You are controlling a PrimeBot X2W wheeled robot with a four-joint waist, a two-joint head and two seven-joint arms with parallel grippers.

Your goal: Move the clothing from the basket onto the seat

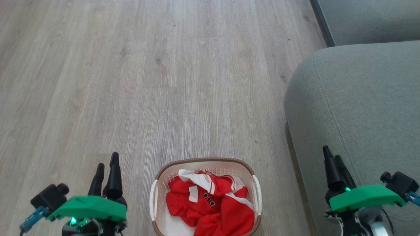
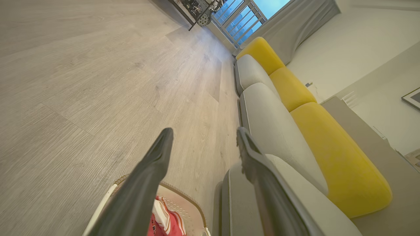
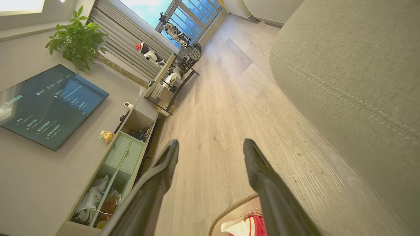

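The cream perforated basket (image 1: 157, 193) with a brown rim stands on the wooden floor at the bottom middle of the head view. Red clothing (image 1: 210, 205) with white stripes lies crumpled inside it. The grey-green seat (image 1: 361, 108) fills the right side. My left gripper (image 1: 107, 164) hovers open to the left of the basket, holding nothing. My right gripper (image 1: 332, 154) stands open over the seat's front edge, also bare. The left wrist view catches the basket rim (image 2: 183, 198) and clothing (image 2: 164, 219) between the open fingers. The right wrist view shows the clothing (image 3: 244, 226) at the bottom.
Bare wood floor (image 1: 147, 82) stretches ahead of the basket. Another sofa cushion (image 1: 370, 19) lies at the top right. The wrist views show yellow backrests (image 2: 331, 144), a television (image 3: 46, 105), a low cabinet (image 3: 118, 160) and a plant (image 3: 77, 42) along the far wall.
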